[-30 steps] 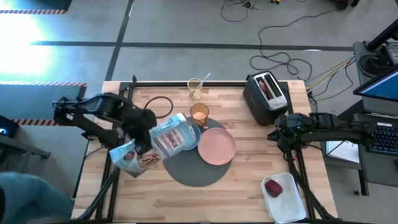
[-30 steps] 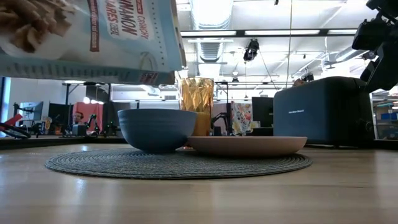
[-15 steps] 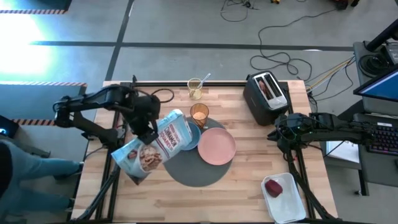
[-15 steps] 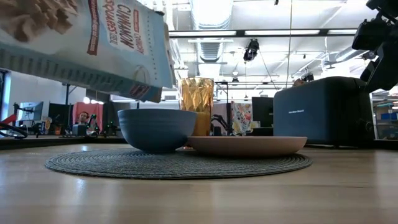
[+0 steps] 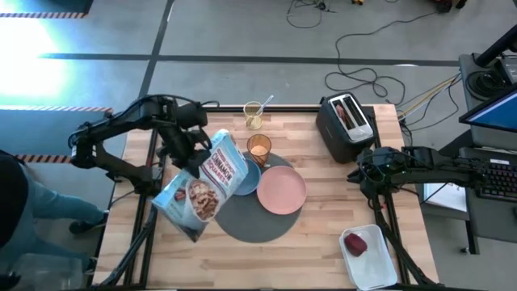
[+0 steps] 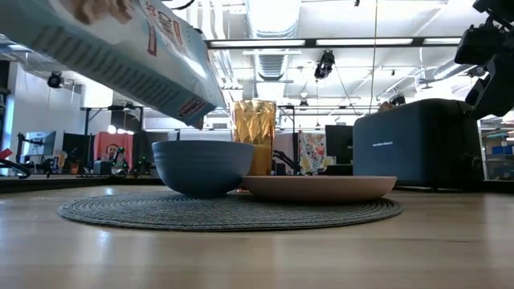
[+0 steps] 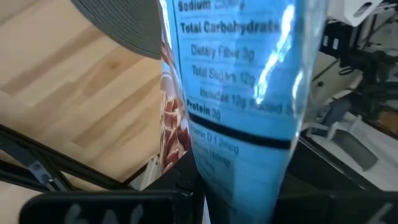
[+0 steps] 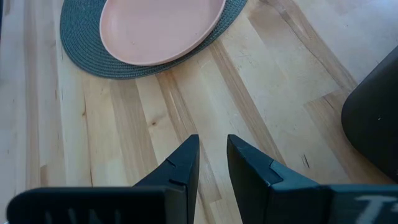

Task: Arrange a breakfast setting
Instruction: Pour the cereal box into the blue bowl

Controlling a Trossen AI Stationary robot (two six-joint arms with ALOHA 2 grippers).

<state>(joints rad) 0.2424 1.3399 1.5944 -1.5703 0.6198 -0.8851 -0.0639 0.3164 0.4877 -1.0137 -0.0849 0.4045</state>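
The left pincer [image 5: 196, 159] is clamped on a blue cereal bag [image 5: 202, 186], holding it tilted above the worktop [image 5: 323, 234]. The bag's long axis runs diagonally, its upper end over the small blue bowl [image 5: 249, 178] and its lower end out toward the worktop's left edge. From table height the bag [image 6: 120, 56] slopes down toward the bowl [image 6: 202, 166], its lowest corner just above the rim and apart from it. The wrist camera shows the bag's nutrition panel [image 7: 242, 106].

The bowl sits on the round dark-grey mat [image 5: 258, 222] beside the pink plate [image 5: 281, 190], with the amber tumbler [image 5: 258, 148] behind it. The left arm reaches in from the left edge, elbow raised.

The right pincer [image 8: 212, 165] hangs near the right edge by the black toaster [image 5: 346, 125], fingers nearly together and empty. A red apple [image 5: 356, 242] lies on the white tray [image 5: 373, 267] at the near right corner.
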